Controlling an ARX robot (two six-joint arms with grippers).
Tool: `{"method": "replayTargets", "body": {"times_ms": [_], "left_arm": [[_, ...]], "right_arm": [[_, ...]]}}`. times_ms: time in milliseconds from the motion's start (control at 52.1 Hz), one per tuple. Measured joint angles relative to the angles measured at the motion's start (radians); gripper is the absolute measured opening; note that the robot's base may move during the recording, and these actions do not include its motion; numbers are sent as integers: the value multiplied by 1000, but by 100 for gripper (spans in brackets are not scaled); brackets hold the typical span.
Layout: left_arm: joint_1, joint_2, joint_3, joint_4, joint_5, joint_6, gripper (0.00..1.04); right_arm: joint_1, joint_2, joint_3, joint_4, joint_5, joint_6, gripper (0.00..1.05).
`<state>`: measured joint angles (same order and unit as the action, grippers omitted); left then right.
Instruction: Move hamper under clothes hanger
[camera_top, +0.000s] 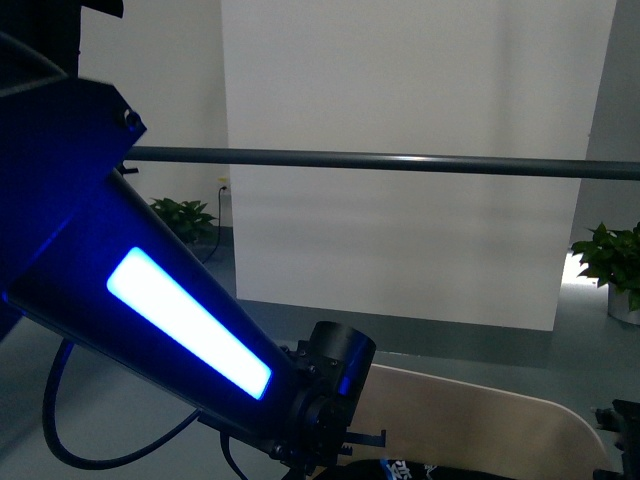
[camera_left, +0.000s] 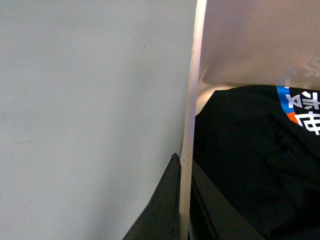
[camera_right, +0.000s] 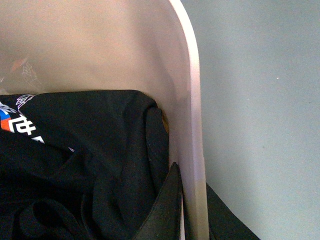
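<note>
Clamps left gripper (camera_left: 184, 170) over the hamper (camera_left: 250, 40) rim, one finger inside, one outside; grips the opposite wall likewise with right gripper (camera_right: 192, 185), seemingly to carry it level. Holds a black shirt (camera_right: 75, 175) inside. Places hamper low and near, short of the rack (camera_top: 400, 162) bar ahead, so probably not yet under it.

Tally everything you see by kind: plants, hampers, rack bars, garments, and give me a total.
potted plants: 2
hamper: 1
rack bar: 1
black garment: 1
Total: 5
</note>
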<state>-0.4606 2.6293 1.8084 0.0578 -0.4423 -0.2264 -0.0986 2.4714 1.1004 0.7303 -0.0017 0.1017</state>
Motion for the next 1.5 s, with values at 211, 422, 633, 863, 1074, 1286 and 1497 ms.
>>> {"method": "replayTargets", "body": {"times_ms": [211, 422, 633, 863, 1074, 1286, 1497], "left_arm": [[19, 50, 57, -51, -3, -4, 4], [32, 64, 64, -93, -19, -33, 4], [38, 64, 56, -116, -28, -48, 4], [43, 68, 48, -159, -27, -76, 4], [38, 123, 82, -218, -19, -100, 4], [27, 156, 138, -260, -23, -116, 10], [24, 166, 153, -266, -10, -124, 35]], "right_arm": [[19, 49, 86, -62, -2, -2, 3], [38, 111, 201, -143, -18, -11, 3], [47, 153, 264, -191, -26, -16, 3], [61, 179, 314, -220, -27, -24, 3], [66, 213, 354, -233, -27, -27, 3], [64, 220, 359, -233, -26, -29, 3], [61, 223, 361, -229, -27, -29, 3]]}}
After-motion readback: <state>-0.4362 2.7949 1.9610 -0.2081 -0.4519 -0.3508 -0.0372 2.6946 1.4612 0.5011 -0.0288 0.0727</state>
